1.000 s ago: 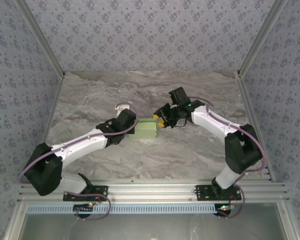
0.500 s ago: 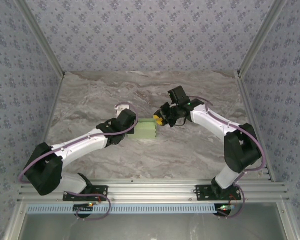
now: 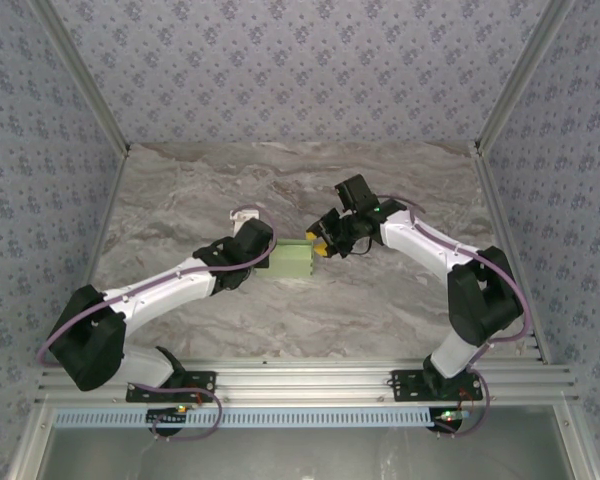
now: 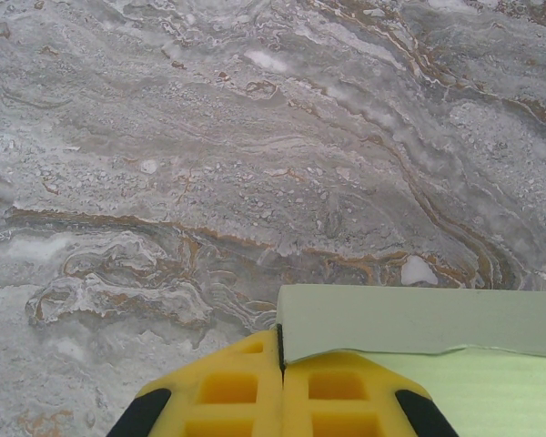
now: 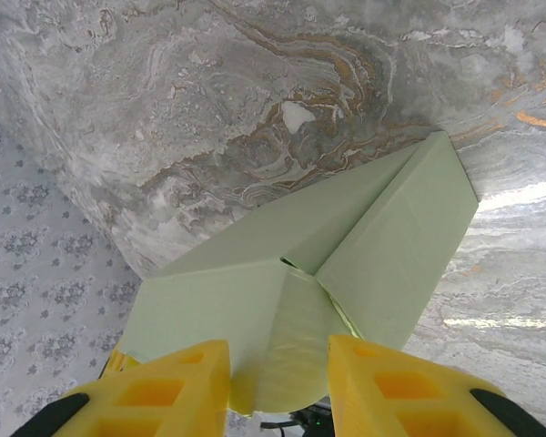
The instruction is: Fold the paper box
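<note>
The paper box (image 3: 292,261) is a pale green card shape, partly folded, lying mid-table between the two arms. My left gripper (image 3: 272,258) is at its left end, yellow fingers shut on the thin edge of an upright wall (image 4: 419,319), pinched at the corner (image 4: 281,341). My right gripper (image 3: 319,244) is at the box's right end. In the right wrist view its jaws (image 5: 278,369) stand open, with a rounded flap (image 5: 296,350) of the box (image 5: 246,264) between the fingers. A small gap shows where the flap meets the side panels.
The table (image 3: 380,310) is grey marble with brown veins. Patterned walls (image 3: 300,70) close it in at the back and on both sides. An aluminium rail (image 3: 300,385) carrying the arm bases runs along the near edge.
My right gripper has shifted slightly left, closer in on the box's right end. The left arm and the box have not moved.
</note>
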Robot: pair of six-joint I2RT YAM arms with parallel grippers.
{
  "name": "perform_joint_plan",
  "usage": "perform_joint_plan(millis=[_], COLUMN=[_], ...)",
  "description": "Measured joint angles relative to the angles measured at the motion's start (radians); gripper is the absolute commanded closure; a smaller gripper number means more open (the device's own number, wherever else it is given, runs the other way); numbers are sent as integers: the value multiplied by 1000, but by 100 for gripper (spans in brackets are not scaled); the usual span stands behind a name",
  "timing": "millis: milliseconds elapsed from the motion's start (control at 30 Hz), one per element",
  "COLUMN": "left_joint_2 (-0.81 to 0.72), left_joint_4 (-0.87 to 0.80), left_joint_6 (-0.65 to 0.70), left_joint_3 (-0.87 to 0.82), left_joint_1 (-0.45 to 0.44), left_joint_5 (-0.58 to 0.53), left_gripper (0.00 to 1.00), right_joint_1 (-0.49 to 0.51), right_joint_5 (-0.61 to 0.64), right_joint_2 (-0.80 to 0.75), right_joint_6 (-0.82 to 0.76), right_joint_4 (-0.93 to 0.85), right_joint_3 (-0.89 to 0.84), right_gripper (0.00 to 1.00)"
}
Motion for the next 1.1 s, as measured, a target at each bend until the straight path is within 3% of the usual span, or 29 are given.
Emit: perform_joint_plan(millis=[67,233,367,600,733,833,1100], left_joint_2=[0,0,0,0,1,2,-4], left_joint_4=[0,0,0,0,0,1,45], left_joint_6=[0,-4,-8,-23,-35,-46,-77], left_joint_3=[0,0,0,-2,-5,-14,-50], left_joint_1=[0,-1,-1,-6,-11,-20,-32], left_joint_5=[0,0,-1,-11,-16,-17,-21], left_gripper=[95,96,95,95,94,84,84], right_joint_1=[0,-5,-1,26,31,36,60], right_joint_5=[6,35,36,31,45,75,148], right_joint_2=[0,-17,-66,-89,-89,-89,-62], right_joint_6=[-11,-76,-62,85,186,248,342], right_joint_4=[-7,-55,-53,51,138,171,240], right_joint_3=[0,-2,-58,-130,-159,-168,-169], right_gripper=[57,23,14,13,17,19,28])
